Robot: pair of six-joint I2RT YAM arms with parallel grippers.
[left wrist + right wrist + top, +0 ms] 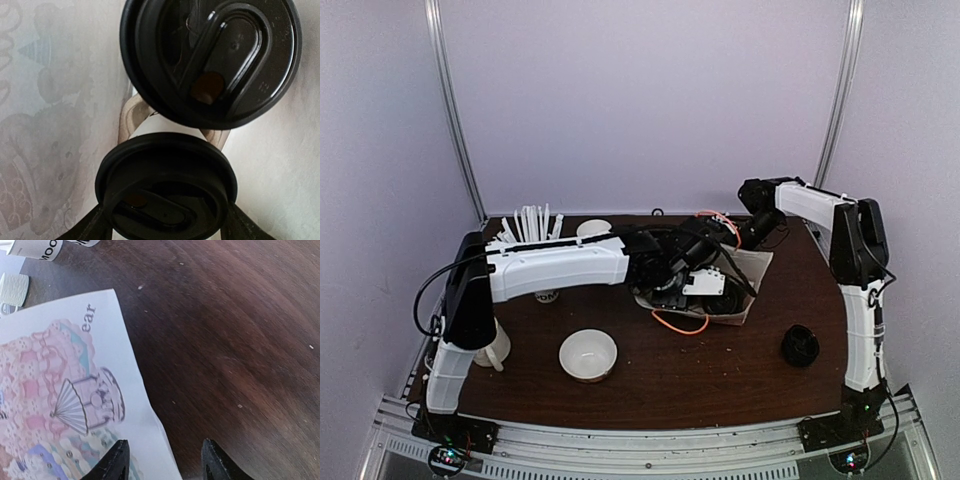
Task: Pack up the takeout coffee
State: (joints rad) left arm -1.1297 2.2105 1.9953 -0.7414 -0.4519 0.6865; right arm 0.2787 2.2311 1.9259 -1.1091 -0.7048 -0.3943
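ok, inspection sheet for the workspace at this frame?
Surface: dark wooden table, a few pale specks, no spill seen.
Job's things: nearer lidded cup and farther lidded cup, upright, close together, inside the printed paper bag.
Clutter: white bowl; loose black round piece; bundle of white sticks; lidless white cup at the back.
Grippers: left gripper straddles the nearer lidded cup, grip cannot be told; right gripper open, empty, over the bag's edge.
Cables and bag handle: orange handle looped at the bag's near side; black cable beside the left arm.
Surroundings: plain pale walls, metal poles; nothing else seen.
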